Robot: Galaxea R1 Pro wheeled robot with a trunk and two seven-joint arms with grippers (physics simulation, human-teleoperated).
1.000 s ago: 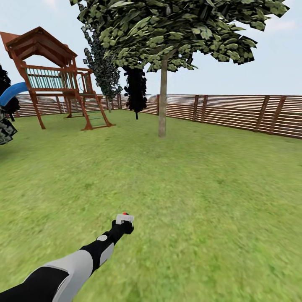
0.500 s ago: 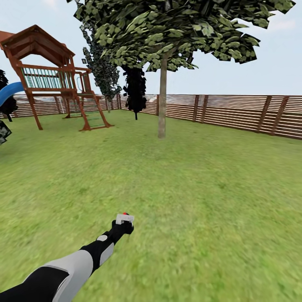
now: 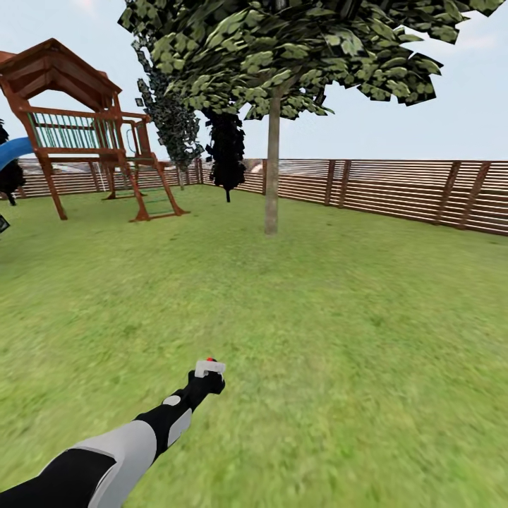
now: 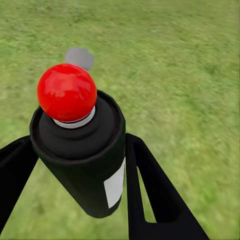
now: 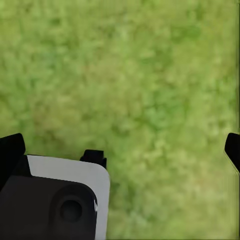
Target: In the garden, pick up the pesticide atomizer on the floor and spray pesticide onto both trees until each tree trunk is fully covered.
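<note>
Left tool grips one atomizer; several trees.

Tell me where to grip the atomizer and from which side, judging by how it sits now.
Grip the atomizer on its black body, below the red top, from opposite sides. The left tool already does this: a finger on each flank of the round can, leaving the top clear for spraying.

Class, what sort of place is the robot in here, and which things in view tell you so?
Most likely a fenced back garden: a grass lawn, a slatted wooden fence, a wooden playset and a leafy tree.
</note>
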